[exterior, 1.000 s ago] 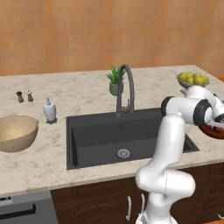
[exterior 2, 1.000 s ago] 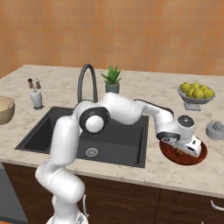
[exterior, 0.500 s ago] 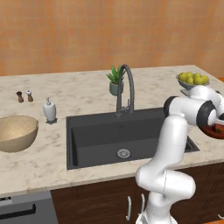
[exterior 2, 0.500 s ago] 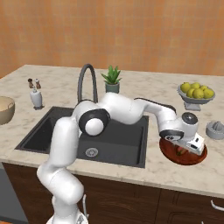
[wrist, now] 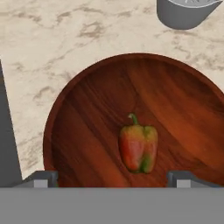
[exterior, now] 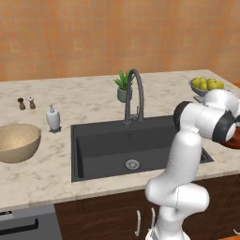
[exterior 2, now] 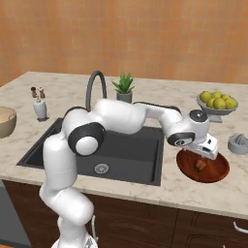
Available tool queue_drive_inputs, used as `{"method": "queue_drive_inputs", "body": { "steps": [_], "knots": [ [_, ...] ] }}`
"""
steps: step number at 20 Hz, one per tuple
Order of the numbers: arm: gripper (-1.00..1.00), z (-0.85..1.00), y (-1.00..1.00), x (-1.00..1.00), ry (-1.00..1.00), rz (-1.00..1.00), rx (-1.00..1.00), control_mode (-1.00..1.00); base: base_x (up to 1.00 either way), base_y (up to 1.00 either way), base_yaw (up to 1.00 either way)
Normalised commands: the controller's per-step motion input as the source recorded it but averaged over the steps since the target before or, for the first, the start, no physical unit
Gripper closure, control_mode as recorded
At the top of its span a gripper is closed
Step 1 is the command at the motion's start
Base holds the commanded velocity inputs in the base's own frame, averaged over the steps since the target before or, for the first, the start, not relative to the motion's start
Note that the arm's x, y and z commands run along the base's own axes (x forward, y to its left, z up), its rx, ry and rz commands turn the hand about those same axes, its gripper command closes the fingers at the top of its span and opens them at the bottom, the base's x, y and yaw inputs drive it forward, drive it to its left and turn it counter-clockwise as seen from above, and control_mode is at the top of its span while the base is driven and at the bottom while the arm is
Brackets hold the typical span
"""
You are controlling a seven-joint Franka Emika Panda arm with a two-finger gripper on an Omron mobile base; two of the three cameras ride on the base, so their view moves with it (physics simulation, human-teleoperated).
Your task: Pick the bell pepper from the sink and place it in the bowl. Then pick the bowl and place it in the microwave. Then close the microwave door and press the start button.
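Orange-red with a green streak, the bell pepper (wrist: 138, 148) lies on its side near the middle of the bowl (wrist: 87, 131), stem up in the hand view, with nothing gripping it. The gripper (wrist: 111, 177) hangs just above the bowl with its jaws spread wide, one fingertip (wrist: 41, 178) on each side of the pepper and neither touching it. From the right base view the bowl (exterior 2: 213, 173) sits on the marble counter (exterior 2: 184, 193) near its front edge, just right of the sink (exterior 2: 131, 160), and the pepper (exterior 2: 200, 165) shows as a small lump inside, under the gripper (exterior 2: 206, 154). A grey juicer (exterior 2: 238, 144) stands just beyond the bowl toward the counter's right end, and a footed bowl of lemons (exterior 2: 216, 102) sits farther back. In the left base view the sink (exterior: 108, 150) is bare around its drain, with the faucet (exterior: 133, 96) arching behind it and a tan wooden bowl (exterior: 16, 143) near the counter's left edge.
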Motion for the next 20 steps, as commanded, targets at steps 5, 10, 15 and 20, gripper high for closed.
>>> {"method": "queue_drive_inputs", "body": {
  "steps": [5, 10, 15, 20],
  "knots": [
    [-1.0, 0.0, 0.72, 0.26, 0.22, 0.0, -0.12, -1.0, 0.0, 0.0, 0.0],
    [-1.0, 0.0, 0.33, 0.22, 0.18, 0.0, -0.09, -1.0, 0.0, 0.0, 0.0],
    [-1.0, -0.12, 0.0, 0.21, 0.12, 0.0, 0.0, -1.0, 0.0, 0.0, 0.0],
    [-1.0, -0.15, -0.09, 0.22, 0.07, 0.0, 0.0, -1.0, 0.0, 0.0, 0.0]
  ]
}}
